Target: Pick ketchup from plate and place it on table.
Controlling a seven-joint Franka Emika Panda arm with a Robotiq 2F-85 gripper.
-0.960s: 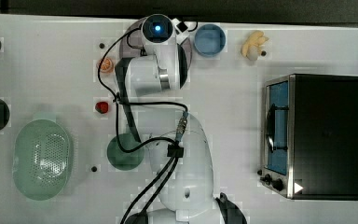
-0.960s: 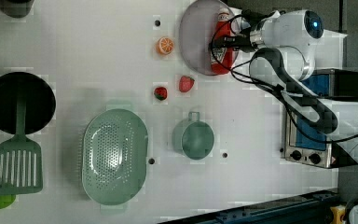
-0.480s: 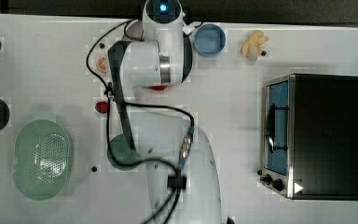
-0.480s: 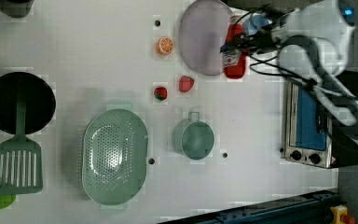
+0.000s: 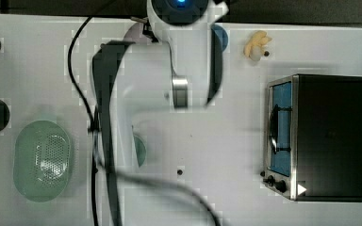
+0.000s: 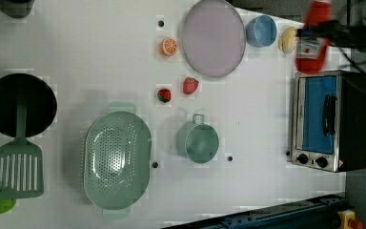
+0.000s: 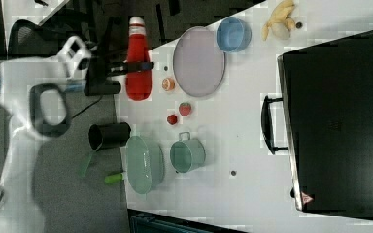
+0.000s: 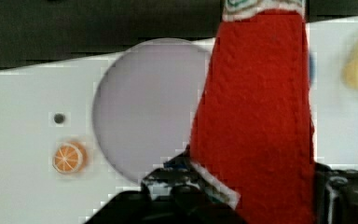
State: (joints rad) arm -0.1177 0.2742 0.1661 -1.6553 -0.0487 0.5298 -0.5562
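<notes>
The ketchup point(image 7: 138, 63) is up in the air now, and the plate point(image 6: 213, 37) is bare. A second ago the red bottle was down on the plate with the arm reaching over it. Half a second ago it was just off the plate's edge. Now it is lifted high and is still roughly over the plate. In the left view the ketchup point(image 6: 312, 40) shows at the left view's right, past the blue bowl point(image 6: 260, 30) and the yellow toy food point(image 6: 288, 40), above the toaster oven point(image 6: 328, 121). In the right view it hangs at the right view's left, past the table point(image 7: 233, 145) edge as that camera sees it. The gripper point(image 7: 137, 66) is squeezed tight around the middle of the bottle, with a dark finger on each side. In the wrist view the bottle point(image 8: 256, 121) is big and close, and the plate point(image 8: 144, 107) lies far below it with the orange slice point(image 8: 68, 157) beside it. So the picking part looks done. What is left, I think, is to bring the bottle down onto a bare white spot of the table and let go. There looks to be free room between the little green pot point(image 6: 198, 140) and the oven. The bottle is held on its side, so it should come down lying flat.
</notes>
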